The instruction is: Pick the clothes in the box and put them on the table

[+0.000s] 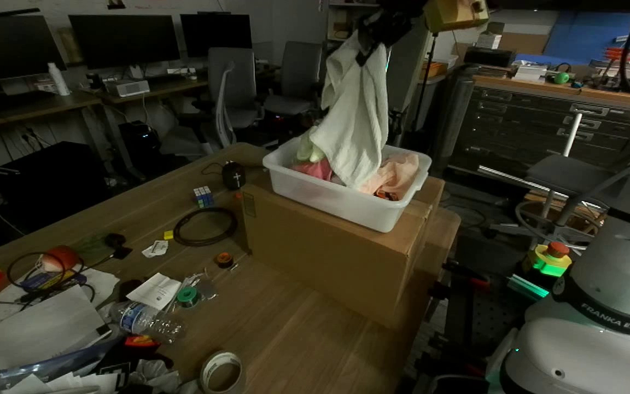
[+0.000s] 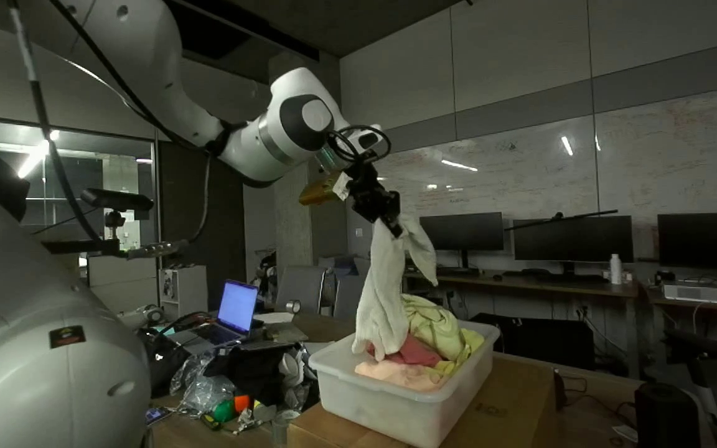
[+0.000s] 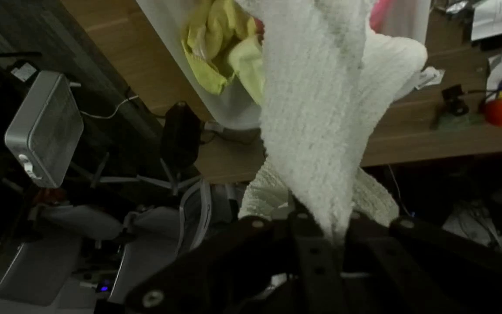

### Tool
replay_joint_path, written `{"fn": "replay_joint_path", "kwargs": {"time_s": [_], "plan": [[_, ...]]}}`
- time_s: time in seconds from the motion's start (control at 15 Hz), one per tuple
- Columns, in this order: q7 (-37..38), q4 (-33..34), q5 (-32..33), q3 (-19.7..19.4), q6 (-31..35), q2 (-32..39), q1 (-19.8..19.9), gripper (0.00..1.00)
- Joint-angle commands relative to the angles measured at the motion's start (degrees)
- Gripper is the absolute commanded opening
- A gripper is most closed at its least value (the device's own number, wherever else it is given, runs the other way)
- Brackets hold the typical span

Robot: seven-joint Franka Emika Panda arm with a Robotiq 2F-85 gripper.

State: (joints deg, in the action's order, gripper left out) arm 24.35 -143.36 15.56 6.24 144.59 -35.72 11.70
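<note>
Your arm (image 2: 249, 152): white, smoothly rounded, black band (image 1: 616, 317) lettered FRANKA EMIKA; your gripper (image 3: 333, 221): black, with pale screw heads (image 3: 153, 298)

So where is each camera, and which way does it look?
An exterior view: higher than the wooden table, slanting down at it and the white plastic tub, desk monitors behind; Franka arm at right, gripper at top.
An exterior view: close by the arm, facing roughly level past the tub toward the whiteboard; arm at left, gripper mid-picture.
Wrist view: just behind the gripper, looking out past it at the white garment it grips and the tub; only the gripper shows.
Both exterior views share tub, garment, arm, gripper and monitors.
</note>
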Motion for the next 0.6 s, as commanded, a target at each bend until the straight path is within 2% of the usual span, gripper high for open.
{"fn": "replay_joint_path", "kwargs": {"time_s": [0.0,0.13,0.27,0.33,0.53], "plan": [[5.38,2.73,-0.35,4.27,-0.17,-4.26,2.52,0.03],[6.83,4.54,-0.46,6.09,-0.94,-4.63,3.06,0.03],[3.25,6.94,-1.31,6.74,-4.73,-3.17,0.52,0.03],[-1.32,8.22,-3.69,5.41,-7.50,-1.38,-3.61,0.03],[-4.76,10.57,-7.65,6.03,-10.87,2.03,-8.97,0.03]]}}
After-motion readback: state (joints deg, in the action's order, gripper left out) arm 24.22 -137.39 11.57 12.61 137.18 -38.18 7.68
